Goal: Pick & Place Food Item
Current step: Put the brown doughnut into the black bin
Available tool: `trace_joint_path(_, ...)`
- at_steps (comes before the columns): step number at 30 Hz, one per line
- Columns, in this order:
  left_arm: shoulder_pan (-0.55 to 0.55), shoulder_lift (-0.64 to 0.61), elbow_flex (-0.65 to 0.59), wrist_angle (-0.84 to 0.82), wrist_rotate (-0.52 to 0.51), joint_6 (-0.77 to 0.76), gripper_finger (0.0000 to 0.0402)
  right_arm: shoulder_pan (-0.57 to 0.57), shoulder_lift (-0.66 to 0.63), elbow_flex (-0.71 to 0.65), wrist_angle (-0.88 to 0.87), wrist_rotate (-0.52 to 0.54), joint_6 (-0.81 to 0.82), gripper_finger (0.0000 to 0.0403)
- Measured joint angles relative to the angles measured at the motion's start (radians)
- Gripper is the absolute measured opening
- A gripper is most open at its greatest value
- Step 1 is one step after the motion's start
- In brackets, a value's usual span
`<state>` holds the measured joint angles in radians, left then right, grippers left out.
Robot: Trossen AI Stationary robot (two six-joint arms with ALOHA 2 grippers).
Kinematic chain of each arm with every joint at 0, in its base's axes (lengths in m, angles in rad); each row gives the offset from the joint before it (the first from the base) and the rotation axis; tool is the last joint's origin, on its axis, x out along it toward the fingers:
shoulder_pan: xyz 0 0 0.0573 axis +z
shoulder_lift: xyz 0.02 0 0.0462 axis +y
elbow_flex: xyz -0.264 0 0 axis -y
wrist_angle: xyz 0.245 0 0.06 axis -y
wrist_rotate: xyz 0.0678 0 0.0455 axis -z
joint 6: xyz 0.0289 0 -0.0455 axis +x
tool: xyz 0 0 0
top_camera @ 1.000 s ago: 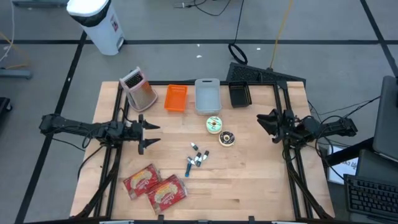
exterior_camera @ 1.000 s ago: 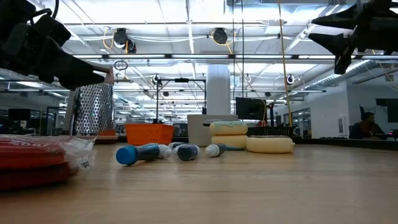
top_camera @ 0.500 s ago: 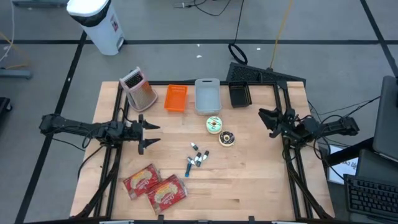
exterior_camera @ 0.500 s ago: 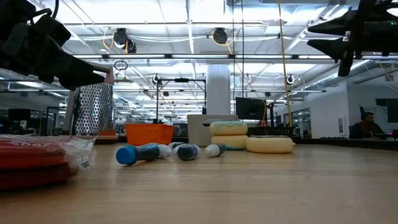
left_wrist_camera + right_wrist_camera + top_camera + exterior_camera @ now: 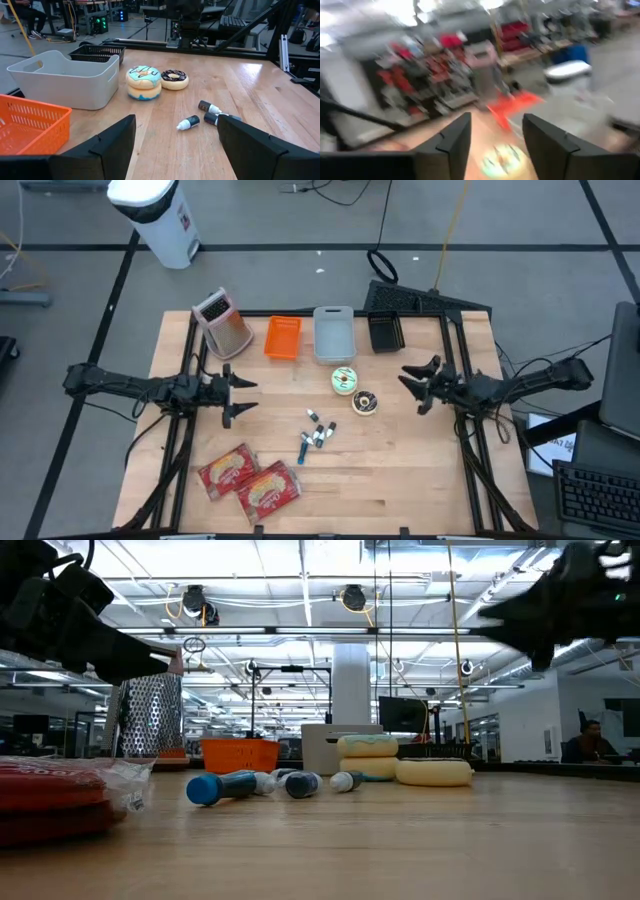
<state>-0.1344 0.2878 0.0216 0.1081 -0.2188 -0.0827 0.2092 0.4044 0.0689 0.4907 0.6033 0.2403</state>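
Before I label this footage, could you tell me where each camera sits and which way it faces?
High view: overhead, looking straight down on the table; both arms show, left gripper, right gripper.
Low view: table height, looking across at the doughnuts; both arms enter from above.
Left wrist view: past its own open fingers toward the doughnuts.
Right wrist view: blurred, its own open fingers at the bottom.
Shared: high, low and left wrist views show the doughnuts.

We are showing two slim black jointed arms, each ending in a pair of dark, pointed, wedge-shaped fingers.
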Motion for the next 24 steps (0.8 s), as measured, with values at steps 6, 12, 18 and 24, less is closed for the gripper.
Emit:
trace_joint_path(6,0.0,0.0,0.0,0.0,0.0,0.0,0.0283,-0.001,0.259,0.232,-0.18,0.027,0.028,0.0255)
trace_joint_path(12,0.0,0.0,0.0,0.0,0.001,0.0,0.0283,-0.042,0.563,0.531,-0.582,0.0,0.196,0.0271)
trace_joint_path(18,0.0,0.0,0.0,-0.001,0.001,0.0,0.0283,-0.098,0.831,0.658,-0.696,-0.189,0.257,0.0257)
trace_joint_path(24,0.0,0.0,0.0,-0.002,0.001,0.0,0.0283,-0.125,1.012,0.658,-0.69,-0.215,0.179,0.0254)
